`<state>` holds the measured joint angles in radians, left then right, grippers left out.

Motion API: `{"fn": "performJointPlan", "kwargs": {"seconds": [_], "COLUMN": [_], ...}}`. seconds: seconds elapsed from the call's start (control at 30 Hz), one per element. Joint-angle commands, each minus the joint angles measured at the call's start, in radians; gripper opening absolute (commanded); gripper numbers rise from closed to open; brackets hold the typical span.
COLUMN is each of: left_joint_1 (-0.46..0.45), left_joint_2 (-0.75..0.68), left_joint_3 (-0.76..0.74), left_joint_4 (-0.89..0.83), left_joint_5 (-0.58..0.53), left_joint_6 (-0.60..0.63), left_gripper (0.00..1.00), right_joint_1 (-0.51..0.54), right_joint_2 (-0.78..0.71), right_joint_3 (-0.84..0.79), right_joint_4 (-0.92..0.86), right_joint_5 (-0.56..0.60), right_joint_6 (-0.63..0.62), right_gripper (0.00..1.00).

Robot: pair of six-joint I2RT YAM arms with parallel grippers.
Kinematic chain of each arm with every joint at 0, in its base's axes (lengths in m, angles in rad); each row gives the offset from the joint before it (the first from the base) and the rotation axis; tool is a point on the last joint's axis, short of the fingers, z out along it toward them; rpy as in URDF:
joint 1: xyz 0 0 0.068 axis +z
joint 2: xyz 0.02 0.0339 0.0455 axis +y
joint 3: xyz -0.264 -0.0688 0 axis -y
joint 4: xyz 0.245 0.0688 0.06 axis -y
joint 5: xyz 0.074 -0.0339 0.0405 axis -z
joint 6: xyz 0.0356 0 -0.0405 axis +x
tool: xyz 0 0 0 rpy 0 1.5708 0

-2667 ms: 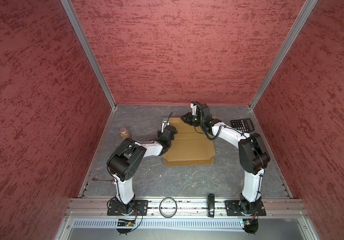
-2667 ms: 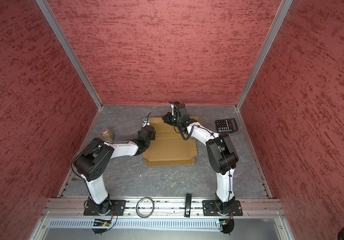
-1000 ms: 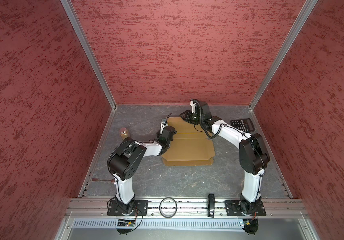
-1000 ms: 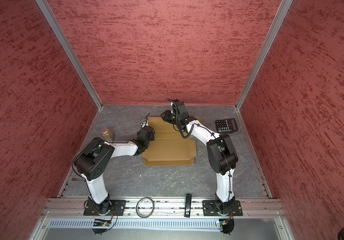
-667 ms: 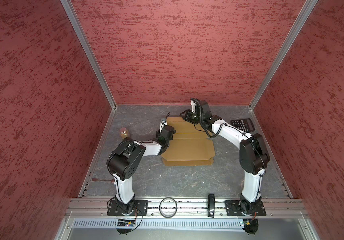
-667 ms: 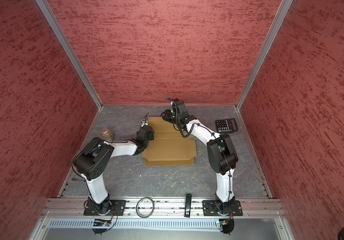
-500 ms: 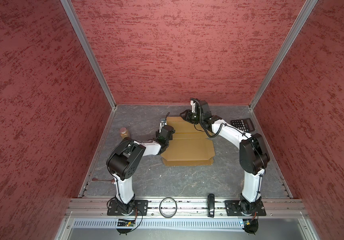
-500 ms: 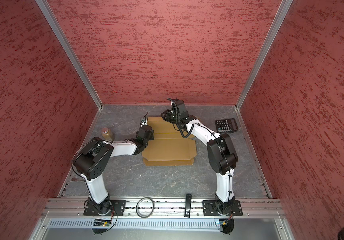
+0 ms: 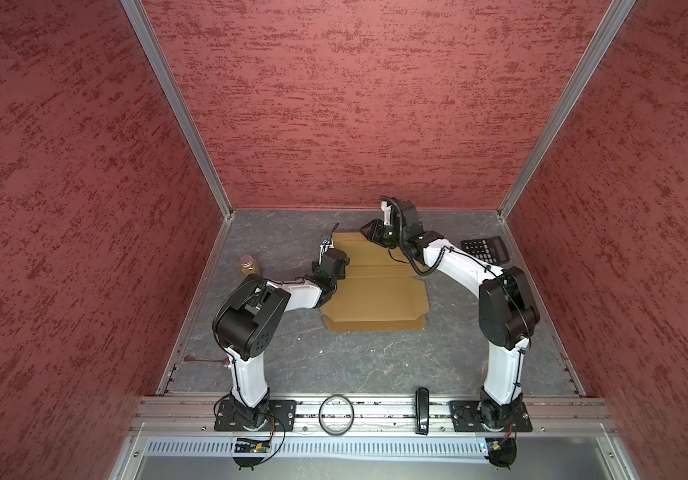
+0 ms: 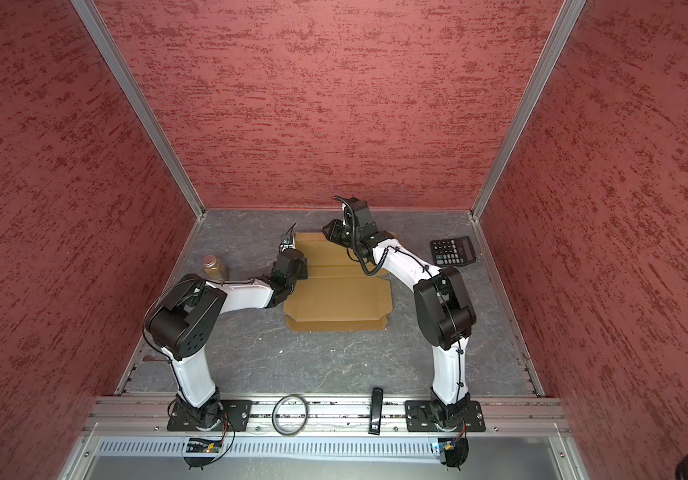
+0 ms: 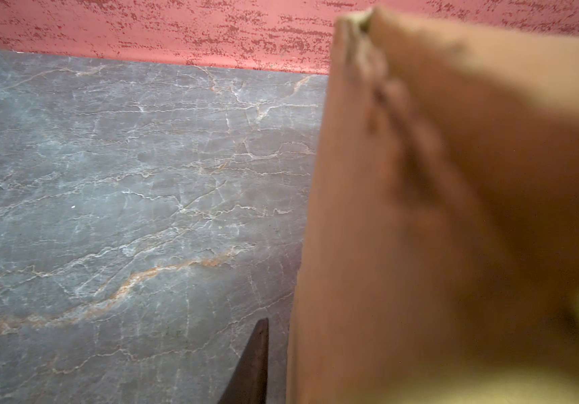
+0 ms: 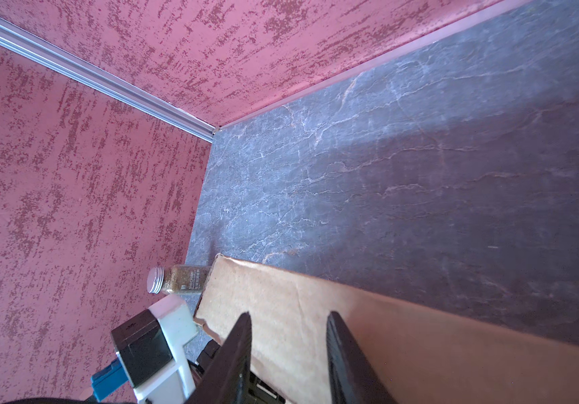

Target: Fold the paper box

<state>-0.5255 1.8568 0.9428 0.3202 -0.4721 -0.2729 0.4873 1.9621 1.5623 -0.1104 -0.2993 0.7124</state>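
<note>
Nearest, at 6 o'clock on the ribbed aluminium front rail, lie a thin dark ring (image 9: 336, 415) and a slim black bar (image 9: 422, 415). Beyond them spreads the tabletop (image 9: 375, 365), matte grey and stone-like with pale and rusty veins, shut in by rough red-mottled walls.

The paper box (image 9: 375, 291) lies around the centre and reaches toward 12 o'clock. It is plain brown corrugated cardboard, a die-cut sheet with a broad near panel, clipped corners on its near edge and straight creases farther back. Both top views show it (image 10: 336, 299).

The left gripper (image 9: 329, 254) sits at the box's 9 o'clock edge. In the left wrist view one dark tapered finger (image 11: 251, 363) stands just beside a blurred cardboard flap that hides the other, so I cannot tell how its jaws stand. The right gripper (image 12: 289, 314) hangs over the far panel at 12 o'clock, its two black fingers apart with bare cardboard between them.

A glass spice jar (image 9: 246, 266) with a metal cap stands at 10 o'clock and a black calculator (image 9: 484, 249) at 2 o'clock, both apart from the box.
</note>
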Motion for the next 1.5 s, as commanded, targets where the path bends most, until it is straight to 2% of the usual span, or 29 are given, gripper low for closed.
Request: {"fn": "performJointPlan", "kwargs": {"seconds": [0.0, 0.23, 0.4, 0.57, 0.63, 0.77, 1.13, 1.33, 1.47], "left_joint_1": [0.006, 0.005, 0.002, -0.003, -0.005, -0.008, -0.010, -0.018, -0.020], "left_joint_2": [-0.004, -0.010, -0.021, -0.024, -0.026, -0.027, -0.041, -0.038, -0.034], "left_joint_3": [0.011, 0.007, -0.001, -0.010, -0.018, -0.025, -0.048, -0.050, -0.050], "left_joint_4": [-0.016, -0.011, -0.003, 0.003, 0.006, 0.015, 0.040, 0.043, 0.049], "left_joint_5": [0.000, 0.000, 0.003, 0.006, 0.007, 0.010, 0.010, 0.006, 0.005], "left_joint_6": [0.014, 0.021, 0.037, 0.042, 0.042, 0.046, 0.063, 0.063, 0.067], "left_gripper": [0.20, 0.20, 0.19, 0.19, 0.19, 0.19, 0.19, 0.18, 0.18], "right_joint_1": [0.003, -0.008, -0.052, -0.087, -0.097, -0.122, -0.168, -0.188, -0.200], "right_joint_2": [-0.030, -0.166, -0.317, -0.399, -0.418, -0.402, -0.351, -0.326, -0.304], "right_joint_3": [0.016, -0.039, -0.095, -0.145, -0.173, -0.188, -0.201, -0.213, -0.219], "right_joint_4": [-0.019, -0.092, -0.224, -0.293, -0.294, -0.310, -0.296, -0.271, -0.262], "right_joint_5": [0.033, 0.120, 0.227, 0.236, 0.235, 0.235, 0.205, 0.186, 0.160], "right_joint_6": [-0.020, -0.085, -0.155, -0.176, -0.173, -0.189, -0.191, -0.192, -0.192], "right_gripper": [0.37, 0.37, 0.39, 0.40, 0.45, 0.52, 0.53, 0.60, 0.61]}}
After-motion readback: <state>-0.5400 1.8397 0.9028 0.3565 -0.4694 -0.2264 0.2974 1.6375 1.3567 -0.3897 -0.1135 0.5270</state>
